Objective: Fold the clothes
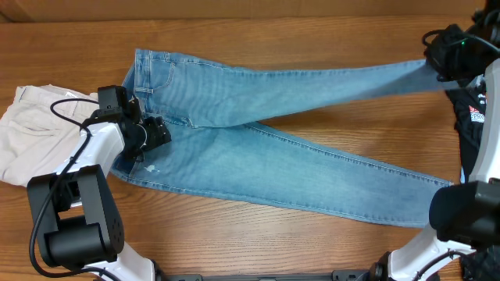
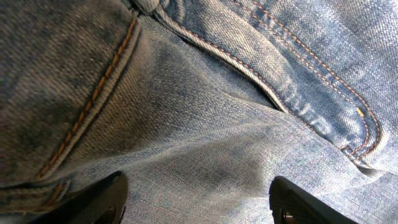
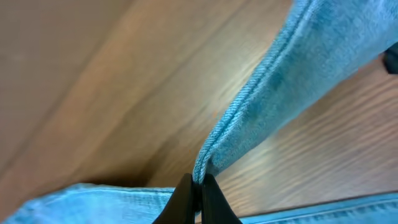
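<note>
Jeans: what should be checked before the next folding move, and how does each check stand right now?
1. Right gripper shut on the jeans, at the upper leg's edge: ok.
2. Left gripper gripping denim: not ok, jaws open over the fabric.
3. Legs laid together: not ok, they splay apart.
4. Cream trousers apart from the jeans: cannot tell, left arm covers the gap.
5. Black garment clear of the held leg: cannot tell.

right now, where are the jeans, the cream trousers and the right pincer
jeans (image 1: 312, 176): overhead view, middle of the leg nearer the robot.
cream trousers (image 1: 31, 133): overhead view, middle of the bunched fabric.
right pincer (image 3: 199, 186): right wrist view, between its tips, shut on the jeans' edge.
</note>
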